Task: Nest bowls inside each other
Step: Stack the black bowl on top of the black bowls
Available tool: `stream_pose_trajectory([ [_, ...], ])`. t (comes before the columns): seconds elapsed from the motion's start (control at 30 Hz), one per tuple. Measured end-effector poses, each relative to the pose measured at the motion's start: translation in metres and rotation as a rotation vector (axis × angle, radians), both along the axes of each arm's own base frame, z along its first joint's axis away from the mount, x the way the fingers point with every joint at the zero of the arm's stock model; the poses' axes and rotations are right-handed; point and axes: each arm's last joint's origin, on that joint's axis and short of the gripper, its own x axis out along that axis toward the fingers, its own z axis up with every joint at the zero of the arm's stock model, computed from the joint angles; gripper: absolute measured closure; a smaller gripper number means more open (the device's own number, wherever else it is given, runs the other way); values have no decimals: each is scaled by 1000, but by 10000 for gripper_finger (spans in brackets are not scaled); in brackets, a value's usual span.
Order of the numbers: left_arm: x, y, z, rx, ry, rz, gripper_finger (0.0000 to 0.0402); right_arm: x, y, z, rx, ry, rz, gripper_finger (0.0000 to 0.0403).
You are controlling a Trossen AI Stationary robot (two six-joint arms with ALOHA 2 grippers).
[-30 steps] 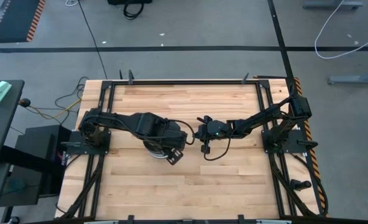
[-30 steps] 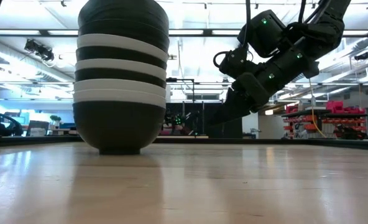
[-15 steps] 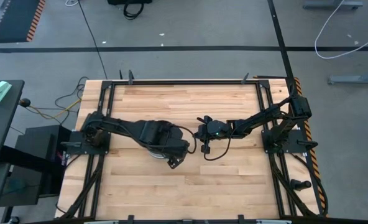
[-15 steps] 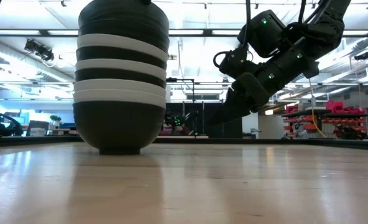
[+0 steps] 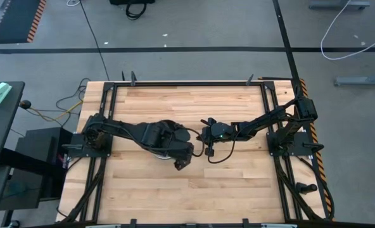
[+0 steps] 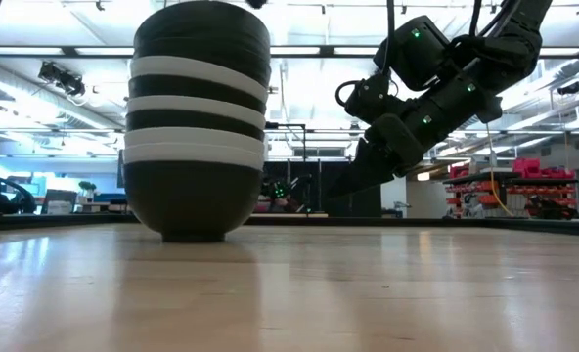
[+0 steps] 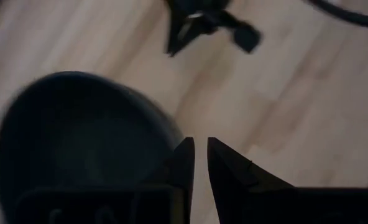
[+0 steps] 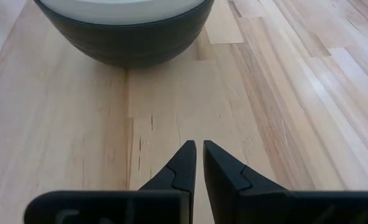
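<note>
Standing tall, the glossy stack of bowls (image 6: 200, 122) looks heavy, slippery and tippy; both nearly pressed-together, empty pincers should steady its lower wall.

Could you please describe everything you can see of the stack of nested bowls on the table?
The stack of bowls stands upright on the wooden table, left of centre. Glossy black bowls alternate with white ones, whose rims show as three pale bands; a black bowl sits at the bottom and another on top. The left end effector hangs beside it, seemingly touching.
</note>
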Motion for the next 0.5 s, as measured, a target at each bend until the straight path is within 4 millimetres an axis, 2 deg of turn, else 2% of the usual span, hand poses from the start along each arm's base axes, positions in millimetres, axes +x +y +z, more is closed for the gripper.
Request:
stream_pose_trajectory([
  [0.17, 2, -1, -1, -12, -6, -14, 346, 0, 0, 0, 2, 1, -1, 364],
  [0.5, -8, 10, 4, 282, 8, 45, 351, 0, 0, 0, -7, 5, 11, 365],
])
